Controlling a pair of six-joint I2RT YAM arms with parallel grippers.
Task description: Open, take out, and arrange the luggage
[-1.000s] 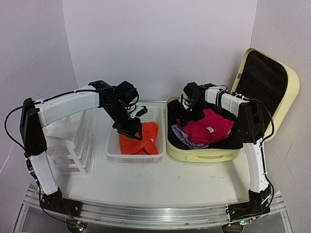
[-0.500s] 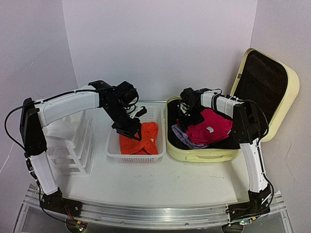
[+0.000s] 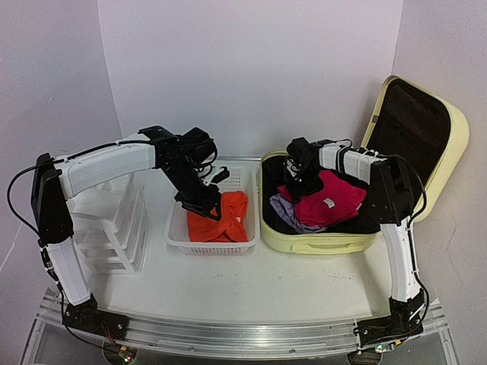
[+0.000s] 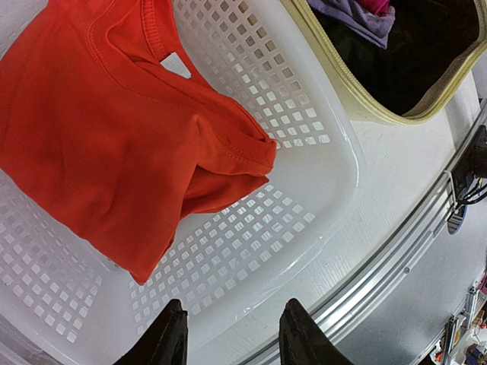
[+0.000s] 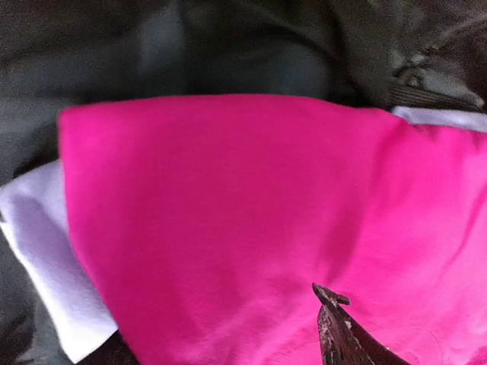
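Top external view: luggage (image 3: 327,242) sits open on the bench (image 3: 289,289), right of centre, with its lid (image 3: 449,152) leaning up and back to the right. Black lining inside, pink shirt (image 3: 327,199) on top of a lavender garment (image 3: 285,213). White mesh basket (image 3: 176,228) is just left of the luggage, with an orange shirt (image 3: 221,220) lying in it. Drawer organizer (image 3: 114,228) at far left. Left hand (image 3: 207,207) is low over the basket beside the orange shirt. Left wrist view shows its fingers apart with nothing between them, so it's open and empty, above the basket's rim. Right hand (image 3: 300,182) is down inside the luggage at the pink shirt's back edge. Right wrist view: one fingertip (image 5: 335,319) over pink fabric, the other unclear, so can't tell whether it's gripping.
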